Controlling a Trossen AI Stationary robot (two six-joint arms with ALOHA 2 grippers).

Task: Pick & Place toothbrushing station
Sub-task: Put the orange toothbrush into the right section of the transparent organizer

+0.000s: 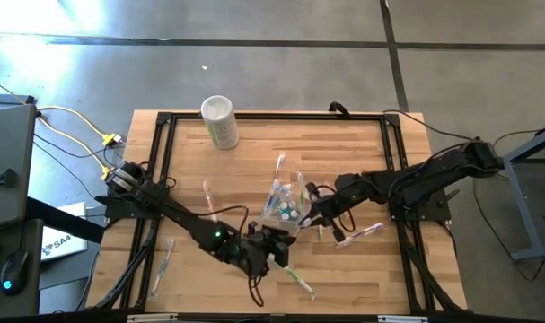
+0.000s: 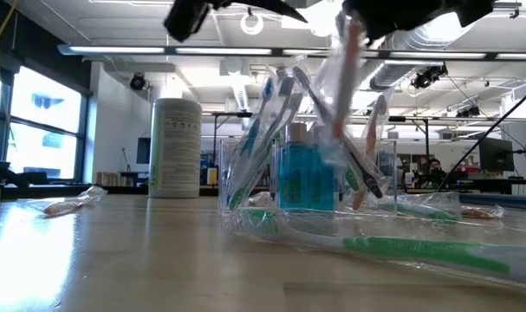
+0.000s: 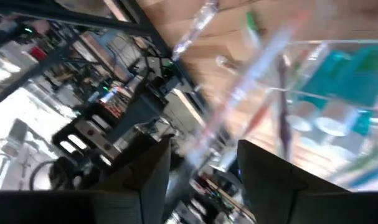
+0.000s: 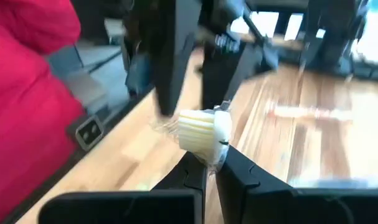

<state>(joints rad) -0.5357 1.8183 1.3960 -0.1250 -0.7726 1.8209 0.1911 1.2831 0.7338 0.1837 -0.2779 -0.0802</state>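
While hidden overhead, bristles (image 4: pixel 201 134) show w/ right gripper (image 4: pixel 212 163) clamped.

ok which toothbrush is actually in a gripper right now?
The wrapped white-bristled toothbrush, pinched in the right gripper beside the clear cup. The others stand in the cup or lie loose on the table.

Clear cup (image 1: pixel 285 208) upright mid-table, packed with wrapped toothbrushes (image 2: pixel 271 130) leaning out and teal mouthwash bottles (image 2: pixel 304 173). Loose brushes around cup: green one (image 2: pixel 427 251) flat in front, pink one (image 1: pixel 362 233) right, more left.
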